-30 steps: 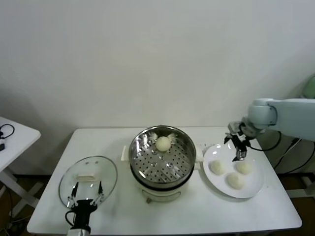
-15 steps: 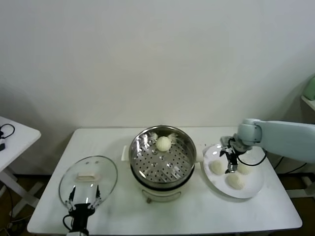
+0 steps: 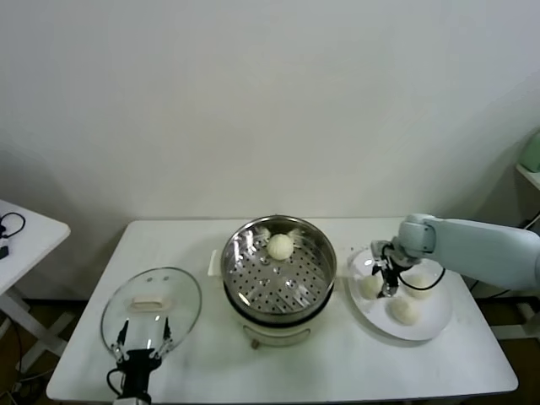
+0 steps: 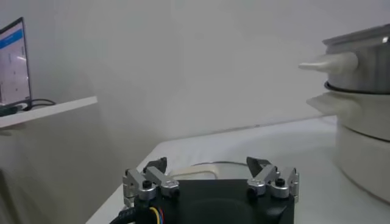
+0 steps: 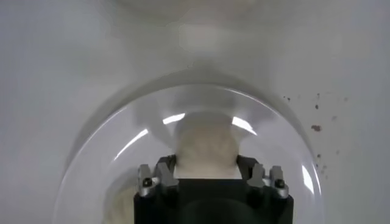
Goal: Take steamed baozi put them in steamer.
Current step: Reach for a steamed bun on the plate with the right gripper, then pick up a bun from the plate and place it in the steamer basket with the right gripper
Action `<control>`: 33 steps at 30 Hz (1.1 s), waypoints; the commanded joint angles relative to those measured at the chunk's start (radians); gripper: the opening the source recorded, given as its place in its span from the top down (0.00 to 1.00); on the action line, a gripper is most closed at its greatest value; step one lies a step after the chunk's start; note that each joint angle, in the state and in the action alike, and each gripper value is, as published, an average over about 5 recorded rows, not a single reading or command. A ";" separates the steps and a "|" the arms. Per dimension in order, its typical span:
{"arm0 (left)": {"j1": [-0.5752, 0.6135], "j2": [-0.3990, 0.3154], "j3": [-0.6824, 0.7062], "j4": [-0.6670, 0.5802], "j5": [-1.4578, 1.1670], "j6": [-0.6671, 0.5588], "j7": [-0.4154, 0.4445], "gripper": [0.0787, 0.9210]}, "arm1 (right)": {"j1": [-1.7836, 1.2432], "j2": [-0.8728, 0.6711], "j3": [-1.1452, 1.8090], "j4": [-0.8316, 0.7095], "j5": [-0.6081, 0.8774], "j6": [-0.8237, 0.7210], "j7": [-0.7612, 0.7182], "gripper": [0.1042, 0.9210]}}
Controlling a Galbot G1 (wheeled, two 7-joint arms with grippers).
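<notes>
On white table (image 3: 472,371), right gripper (image 3: 387,287) straddles plate's baozi (image 5: 206,146)

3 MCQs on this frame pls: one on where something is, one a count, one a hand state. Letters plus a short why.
1. Where does the glass lid lie?
A. on the steamer
B. on the table, on the robot's left of the steamer
C. on the plate

2. How many baozi are inside the steamer?
A. one
B. two
C. none

3. What is the right hand doing?
A. parked at the table's near edge
B. hovering over the steamer
C. down on the plate, open fingers either side of a baozi

Answers:
1 B: the glass lid rests flat on the table, apart from the steamer.
2 A: a single bun sits on the perforated tray; three more lie on the plate.
3 C: the right hand straddles a baozi; the left hand idles near the lid.
</notes>
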 commanded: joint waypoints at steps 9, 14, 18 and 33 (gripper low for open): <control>0.012 0.000 -0.006 -0.036 0.000 0.001 0.001 0.12 | 0.697 -0.047 -0.394 0.355 0.317 -0.015 -0.087 0.34; 0.012 0.002 0.000 -0.044 0.000 0.002 0.003 0.12 | 0.939 -0.009 -0.486 0.449 0.460 -0.016 -0.149 0.34; 0.011 0.002 0.009 -0.045 0.002 0.001 0.003 0.12 | 1.006 0.046 -0.426 0.507 0.558 -0.039 -0.149 0.34; 0.008 0.007 0.019 -0.055 0.013 0.001 0.009 0.12 | 0.671 0.381 -0.129 0.479 0.559 -0.187 0.041 0.34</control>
